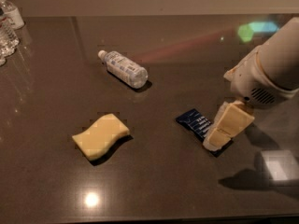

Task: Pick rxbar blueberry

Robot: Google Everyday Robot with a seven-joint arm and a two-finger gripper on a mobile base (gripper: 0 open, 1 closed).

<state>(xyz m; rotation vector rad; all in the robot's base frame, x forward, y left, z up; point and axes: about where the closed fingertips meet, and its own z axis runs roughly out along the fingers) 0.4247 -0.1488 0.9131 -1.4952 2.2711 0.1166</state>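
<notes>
So the gripper is hanging low at the right side of the desk, tilted down and to the left, with its tip right over the near end of the rxbar blueberry. From where I'm standing I honestly can't tell if it's open or closed, it just reads as one cream block from this side. I also can't say if it's touching the wrapper or a hair above it.

The bar lies flat on a diagonal. Its far end pokes out up and to the left of the gripper, and the other end is hidden under the tip. The yellow sponge sits well off to the gripper's left and the water bottle is farther back and left, so neither is in the way. A few more bottles stand at the far left edge.

My take on doing this bit well: the tip looks parked over the end of the bar, so I'd nudge it along the wrapper toward the middle. Straddle the narrow width, go right down to the desk because the thing is so flat, then squeeze and lift straight up. The glossy top looks slippery, so a lopsided pinch could just skate the bar away.
</notes>
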